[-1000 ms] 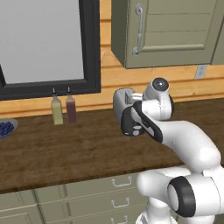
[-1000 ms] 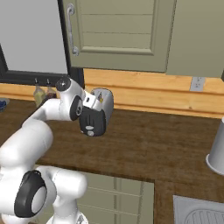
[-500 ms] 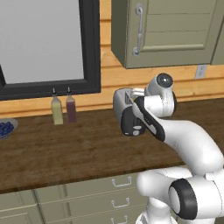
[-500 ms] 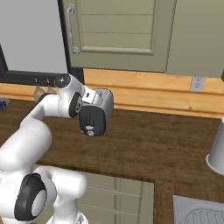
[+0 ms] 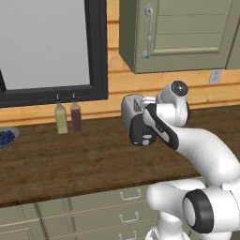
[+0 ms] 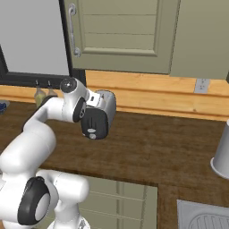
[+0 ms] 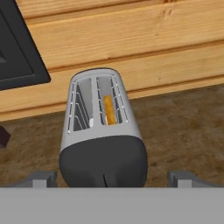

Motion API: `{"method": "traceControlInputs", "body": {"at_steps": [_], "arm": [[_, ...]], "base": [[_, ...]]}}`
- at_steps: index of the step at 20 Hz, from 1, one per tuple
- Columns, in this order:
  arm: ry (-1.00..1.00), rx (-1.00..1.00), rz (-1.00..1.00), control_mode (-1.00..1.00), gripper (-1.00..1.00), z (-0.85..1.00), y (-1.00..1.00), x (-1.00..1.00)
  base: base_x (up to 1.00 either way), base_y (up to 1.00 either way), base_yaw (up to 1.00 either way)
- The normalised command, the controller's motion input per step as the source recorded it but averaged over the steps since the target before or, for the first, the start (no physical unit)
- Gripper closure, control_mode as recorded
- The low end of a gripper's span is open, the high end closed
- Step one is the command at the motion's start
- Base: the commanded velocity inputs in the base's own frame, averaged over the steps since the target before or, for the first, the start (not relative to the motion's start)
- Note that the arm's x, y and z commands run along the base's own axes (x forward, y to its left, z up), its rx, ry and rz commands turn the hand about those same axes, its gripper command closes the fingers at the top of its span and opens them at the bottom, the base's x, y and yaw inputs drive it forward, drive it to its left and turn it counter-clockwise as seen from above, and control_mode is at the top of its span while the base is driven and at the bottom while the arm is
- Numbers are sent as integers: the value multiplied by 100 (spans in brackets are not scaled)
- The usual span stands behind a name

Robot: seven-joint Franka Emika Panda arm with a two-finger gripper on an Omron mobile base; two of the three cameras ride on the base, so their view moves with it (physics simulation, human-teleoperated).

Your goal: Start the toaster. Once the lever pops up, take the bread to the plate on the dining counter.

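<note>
We see the toaster (image 7: 103,140) on the brown worktop (image 5: 56,164) against the wood wall, the bread (image 7: 109,110) sunk in its right slot. Our gripper (image 7: 113,178) hovers at its black end, fingers (image 7: 41,177) spread wide, holding nothing.

Non-task items on and around the counter (image 5: 70,159).
Two bottles (image 5: 60,118) stand side by side under the black-framed window (image 5: 47,47); a bowl (image 5: 7,138) of blue fruit sits far left. Olive cabinet (image 6: 125,36) above, wall outlet (image 6: 201,85), grey canister (image 6: 221,156) and sink (image 6: 205,219) to the right.
</note>
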Motion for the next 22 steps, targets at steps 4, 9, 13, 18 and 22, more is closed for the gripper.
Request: {"method": "traceControlInputs", "body": {"at_steps": [4,9,13,18,22], "arm": [[0,0,0,-100,-100,0,0,0],[0,0,0,-100,-100,0,0,0],[0,0,0,-100,-100,0,0,0],[0,0,0,-100,-100,0,0,0],[0,0,0,-100,-100,0,0,0]], "base": [[0,0,0],[0,0,0],[0,0,0],[0,0,0],[0,0,0]]}}
